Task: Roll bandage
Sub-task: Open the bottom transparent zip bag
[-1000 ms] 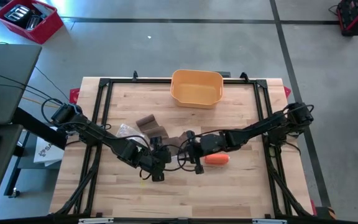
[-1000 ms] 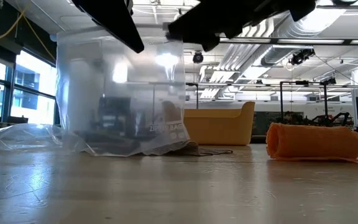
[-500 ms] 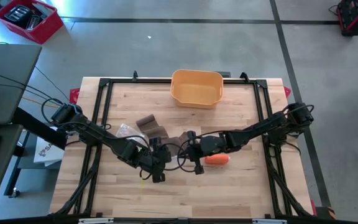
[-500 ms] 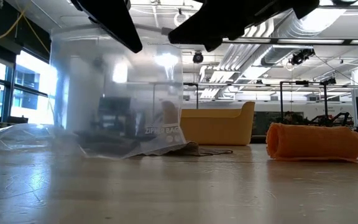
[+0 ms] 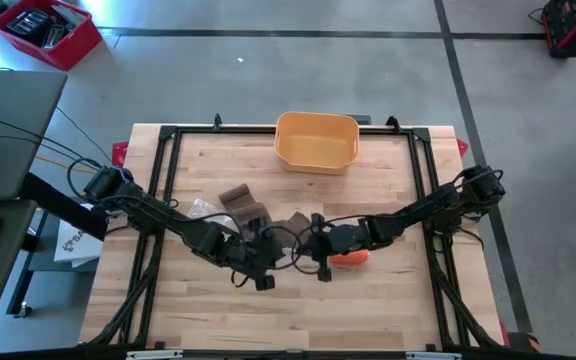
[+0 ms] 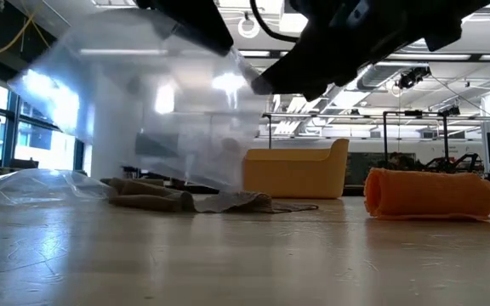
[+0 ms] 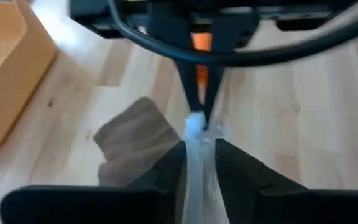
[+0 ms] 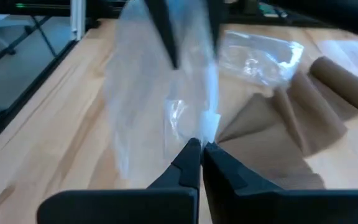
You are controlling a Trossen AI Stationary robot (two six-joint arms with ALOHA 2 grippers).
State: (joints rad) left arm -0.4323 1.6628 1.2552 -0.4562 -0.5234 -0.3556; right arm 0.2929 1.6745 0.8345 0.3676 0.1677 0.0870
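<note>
Midway across the wooden tabletop point(image 5: 368, 300), both arms meet over a clear bag point(image 6: 143, 110), lifted off the surface. The right claw point(image 8: 202, 147) is clamped shut on the bag's edge; the left claw point(image 7: 199, 149) straddles the same plastic, fingers slightly parted. A yellow bin point(image 5: 316, 141) sits at the far edge. The brown bandage point(image 5: 245, 203) lies partly unrolled just beyond the claws, and an orange roll point(image 6: 432, 194) rests beside the right claw.
</note>
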